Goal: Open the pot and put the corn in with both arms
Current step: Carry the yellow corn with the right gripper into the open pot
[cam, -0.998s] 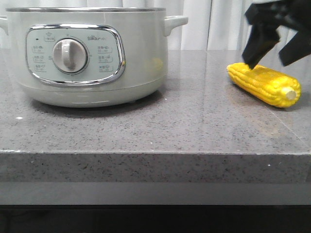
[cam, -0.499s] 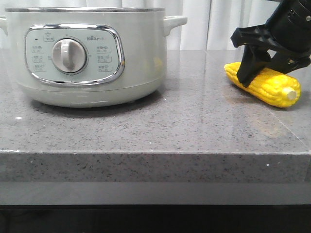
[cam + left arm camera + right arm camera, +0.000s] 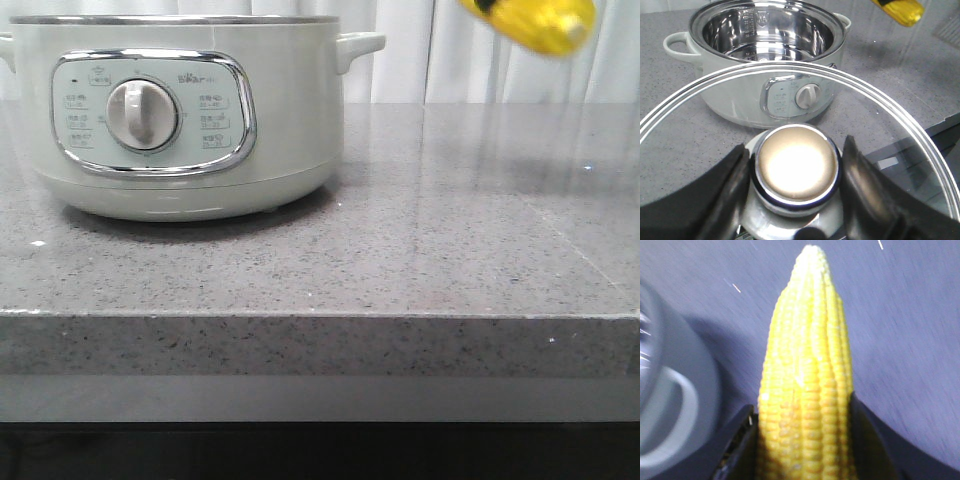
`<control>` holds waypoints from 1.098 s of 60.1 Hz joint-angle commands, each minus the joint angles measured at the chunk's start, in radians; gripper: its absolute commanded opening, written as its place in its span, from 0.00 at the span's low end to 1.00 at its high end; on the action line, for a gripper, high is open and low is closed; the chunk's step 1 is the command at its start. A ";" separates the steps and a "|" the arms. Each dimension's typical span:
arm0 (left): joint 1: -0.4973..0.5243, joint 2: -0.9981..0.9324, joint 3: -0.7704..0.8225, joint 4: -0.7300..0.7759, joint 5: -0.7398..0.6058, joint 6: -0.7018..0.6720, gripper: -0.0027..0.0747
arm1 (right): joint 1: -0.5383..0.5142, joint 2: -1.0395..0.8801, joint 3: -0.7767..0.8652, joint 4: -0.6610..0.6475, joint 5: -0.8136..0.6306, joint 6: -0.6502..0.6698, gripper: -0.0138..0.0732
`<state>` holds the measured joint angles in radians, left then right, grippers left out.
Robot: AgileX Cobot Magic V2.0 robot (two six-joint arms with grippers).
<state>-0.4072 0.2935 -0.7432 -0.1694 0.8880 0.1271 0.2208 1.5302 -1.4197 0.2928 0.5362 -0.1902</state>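
The pot point(image 3: 190, 110) stands open at the left of the counter, its bare steel bowl point(image 3: 770, 35) showing in the left wrist view. Above and in front of it my left gripper point(image 3: 795, 167) is shut on the round metal knob point(image 3: 796, 150) of the pot's glass lid point(image 3: 900, 132), held clear of the pot. The yellow corn point(image 3: 535, 20) hangs high at the top right, off the counter. My right gripper point(image 3: 805, 440) is shut on the corn point(image 3: 807, 365), one black finger on each side. The corn point(image 3: 900, 9) is off to the side of the pot.
The grey speckled stone counter point(image 3: 430, 240) runs to a front edge near the camera. White curtains point(image 3: 440, 50) hang behind. One side handle of the pot point(image 3: 670, 415) shows blurred beside the held corn.
My right gripper came down over the corn lying at the right of the counter, shut on it and lifted it up to the top edge of the front view. The pot has not moved.
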 commanded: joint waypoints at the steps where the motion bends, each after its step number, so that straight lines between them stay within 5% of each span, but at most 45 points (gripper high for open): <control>1: -0.007 0.007 -0.034 -0.028 -0.149 -0.005 0.32 | 0.060 -0.011 -0.144 0.010 -0.021 -0.017 0.45; 21: -0.007 0.007 -0.034 -0.028 -0.149 -0.005 0.32 | 0.332 0.225 -0.466 0.010 0.030 -0.017 0.45; 41: -0.007 0.007 -0.034 -0.028 -0.149 -0.005 0.32 | 0.378 0.341 -0.500 0.010 0.077 -0.017 0.46; 66: -0.007 0.007 -0.034 -0.028 -0.149 -0.005 0.32 | 0.378 0.360 -0.500 0.010 0.086 -0.017 0.74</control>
<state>-0.4072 0.2935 -0.7432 -0.1694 0.8880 0.1271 0.6008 1.9507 -1.8809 0.2933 0.6769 -0.1965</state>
